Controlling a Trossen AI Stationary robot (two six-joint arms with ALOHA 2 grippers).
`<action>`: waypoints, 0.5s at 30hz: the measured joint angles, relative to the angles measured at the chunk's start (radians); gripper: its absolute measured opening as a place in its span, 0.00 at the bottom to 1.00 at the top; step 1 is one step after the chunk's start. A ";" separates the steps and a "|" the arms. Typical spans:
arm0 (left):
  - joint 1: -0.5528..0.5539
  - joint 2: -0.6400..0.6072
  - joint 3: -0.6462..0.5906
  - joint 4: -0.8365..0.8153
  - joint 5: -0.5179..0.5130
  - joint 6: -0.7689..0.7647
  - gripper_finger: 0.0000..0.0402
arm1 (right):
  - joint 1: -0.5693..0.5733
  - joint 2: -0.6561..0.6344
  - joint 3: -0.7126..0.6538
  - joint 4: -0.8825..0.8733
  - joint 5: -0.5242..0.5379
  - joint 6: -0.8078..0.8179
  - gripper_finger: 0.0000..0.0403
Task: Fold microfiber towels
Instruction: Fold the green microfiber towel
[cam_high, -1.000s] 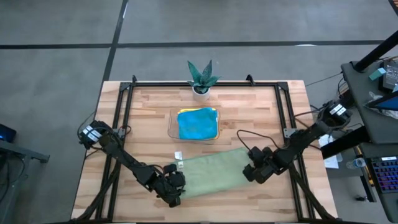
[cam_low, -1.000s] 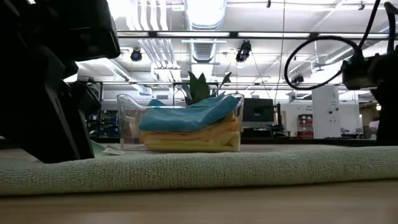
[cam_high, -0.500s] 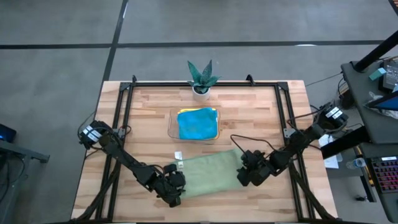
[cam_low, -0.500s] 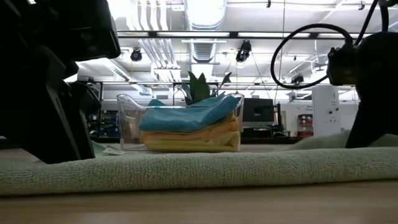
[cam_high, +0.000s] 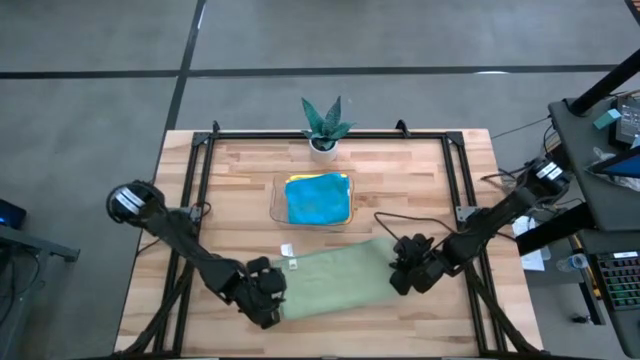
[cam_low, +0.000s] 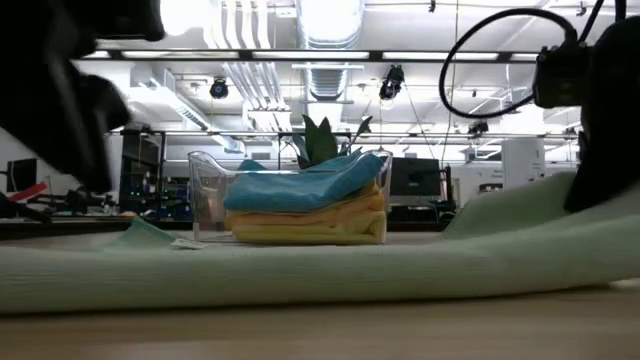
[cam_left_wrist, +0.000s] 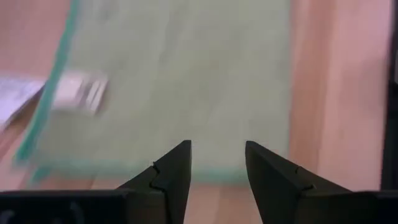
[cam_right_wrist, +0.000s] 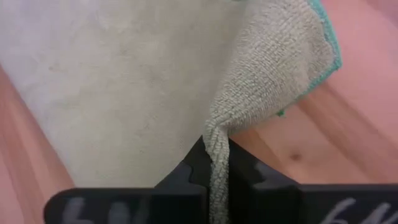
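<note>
Where it gaped a second ago, the right claw (cam_high: 398, 277) now pinches the pale green towel (cam_high: 335, 281), lifting its edge.

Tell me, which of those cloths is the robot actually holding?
The pale green towel, the only one spread on the table. The right gripper pinches its edge. The blue towel and yellow ones sit stacked in the clear tray.
</note>
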 joint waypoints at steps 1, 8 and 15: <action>-0.007 -0.007 0.000 -0.037 0.000 -0.026 0.34 | 0.000 -0.024 0.000 -0.029 -0.004 0.010 0.03; -0.077 0.002 -0.026 -0.106 0.007 -0.213 0.34 | 0.000 -0.134 0.012 -0.063 -0.005 0.028 0.03; -0.110 0.057 -0.028 -0.067 -0.007 -0.269 0.34 | -0.016 -0.084 0.063 0.053 0.012 -0.013 0.03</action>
